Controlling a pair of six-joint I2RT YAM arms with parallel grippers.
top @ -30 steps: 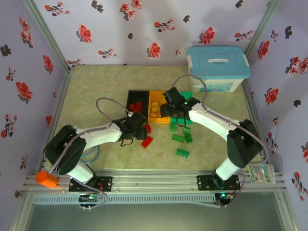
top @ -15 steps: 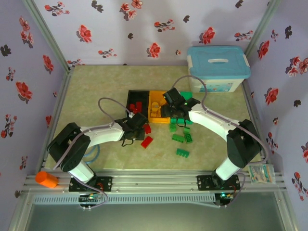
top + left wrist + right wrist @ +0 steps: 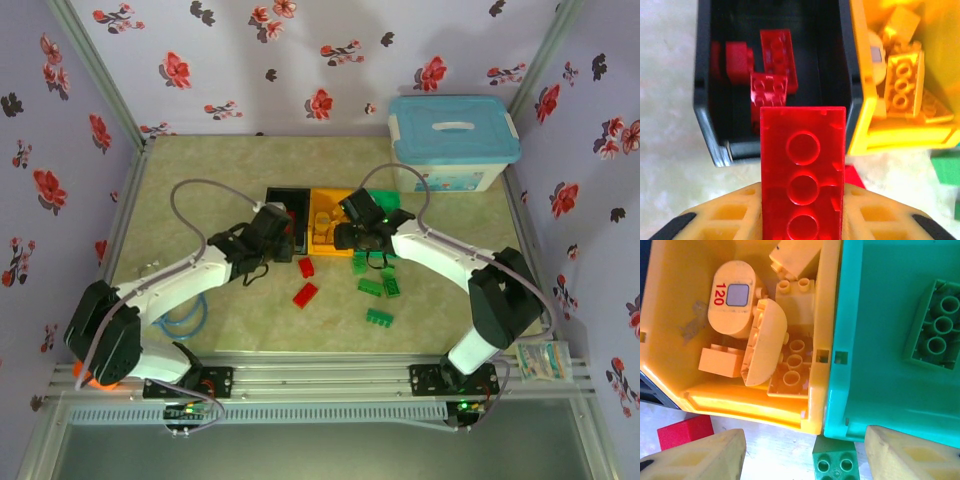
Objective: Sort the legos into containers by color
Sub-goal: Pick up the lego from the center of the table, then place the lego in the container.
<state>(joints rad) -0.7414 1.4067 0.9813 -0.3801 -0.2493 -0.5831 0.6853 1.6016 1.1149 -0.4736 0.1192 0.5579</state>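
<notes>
L gripper clamped on red brick; black bin just ahead, reds inside. Step: carrying red to bin. Next: ease fwd over bin, then release. R gripper half-wide, empty, above orange bin and green bin; green brick between its fingers, prob. next pick.

The red brick in the left claw is opaque glossy plastic, while the claw's fingers are matt tan plastic with a ribbed face. The orange bin is smooth shiny plastic (a dull scuff marks its floor); the black bin left of it gleams likewise, and the green bin right of it looks satin. The counter is a matt, pale marbled sheet.
</notes>
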